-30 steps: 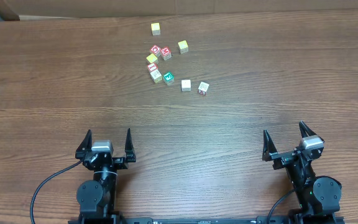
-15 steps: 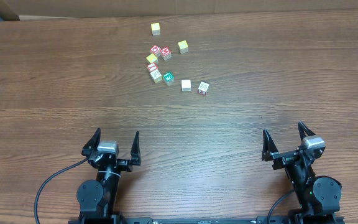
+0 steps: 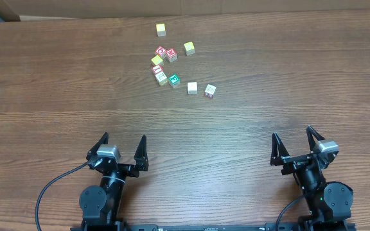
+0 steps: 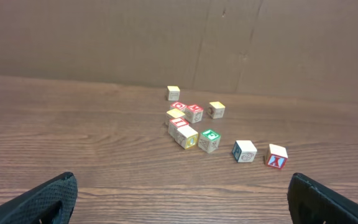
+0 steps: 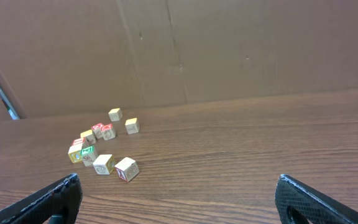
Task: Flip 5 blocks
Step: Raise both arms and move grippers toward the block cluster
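Observation:
Five blocks lie in a loose row at the far middle of the table. They are a red-and-white one (image 3: 158, 69), a pale one (image 3: 162, 77), a green-faced one (image 3: 174, 81) and two pale ones (image 3: 192, 87) (image 3: 210, 90). The left wrist view shows the green block (image 4: 209, 140) ahead, slightly right of centre. In the right wrist view the nearest pale block (image 5: 127, 168) is ahead to the left. My left gripper (image 3: 124, 136) (image 4: 182, 177) and right gripper (image 3: 291, 132) (image 5: 178, 178) hang open and empty near the front edge, far from the blocks.
Behind the row sit three yellow cubes (image 3: 161, 29) (image 3: 189, 47) (image 3: 157, 60) and two red-faced cubes (image 3: 161, 51) (image 3: 171, 56). A brown cardboard wall (image 4: 166, 37) closes the far side of the wooden table (image 3: 288, 70).
My left gripper has shifted a little to the right and turned slightly. The right gripper and the blocks have stayed put.

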You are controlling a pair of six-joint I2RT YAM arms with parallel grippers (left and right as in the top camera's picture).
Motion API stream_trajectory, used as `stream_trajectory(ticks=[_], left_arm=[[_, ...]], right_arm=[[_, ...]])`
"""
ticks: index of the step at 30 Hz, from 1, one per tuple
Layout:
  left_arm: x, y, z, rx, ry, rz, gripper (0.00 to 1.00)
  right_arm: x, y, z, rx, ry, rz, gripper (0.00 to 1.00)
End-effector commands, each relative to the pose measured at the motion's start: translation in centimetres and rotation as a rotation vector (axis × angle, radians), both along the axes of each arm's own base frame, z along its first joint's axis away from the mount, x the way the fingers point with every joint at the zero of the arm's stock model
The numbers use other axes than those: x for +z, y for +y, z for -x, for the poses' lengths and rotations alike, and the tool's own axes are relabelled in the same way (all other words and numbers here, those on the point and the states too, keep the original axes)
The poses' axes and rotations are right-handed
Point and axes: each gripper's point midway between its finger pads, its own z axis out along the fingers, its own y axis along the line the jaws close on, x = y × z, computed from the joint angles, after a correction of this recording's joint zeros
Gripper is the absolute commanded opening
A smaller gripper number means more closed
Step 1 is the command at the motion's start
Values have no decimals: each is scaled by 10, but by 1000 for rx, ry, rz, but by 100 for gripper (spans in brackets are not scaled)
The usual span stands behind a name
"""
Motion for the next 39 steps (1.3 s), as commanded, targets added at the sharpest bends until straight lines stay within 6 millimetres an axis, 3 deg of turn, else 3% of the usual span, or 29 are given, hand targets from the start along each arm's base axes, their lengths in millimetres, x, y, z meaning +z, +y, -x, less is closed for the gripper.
stream_trajectory(ticks=[1,12,15,23,27,31,35,39], left_arm=[[0,-1,1,-9,0,38,100],[6,-4,3,-24,15,55,100],[16,-11,8,-64,20,58,100],[87,-16,33,-96,-54,56,100],[113,-21,48,-120,-29,58,100],[151,-33,64,-194,-34,60,100],[193,-39,67,-233,-24,62,100],[223,-48,58,-291,44,38,100]], right_arm=[[-2,1,0,6,1,-13,100],[17,4,6,28,6,-44,100],[20,4,9,28,25,-43,100],[48,3,21,31,21,-43,100],[77,2,32,31,-10,-45,100],[109,1,43,32,-35,-47,100],[141,1,48,31,-38,-47,100],[169,1,42,31,11,-41,100]])
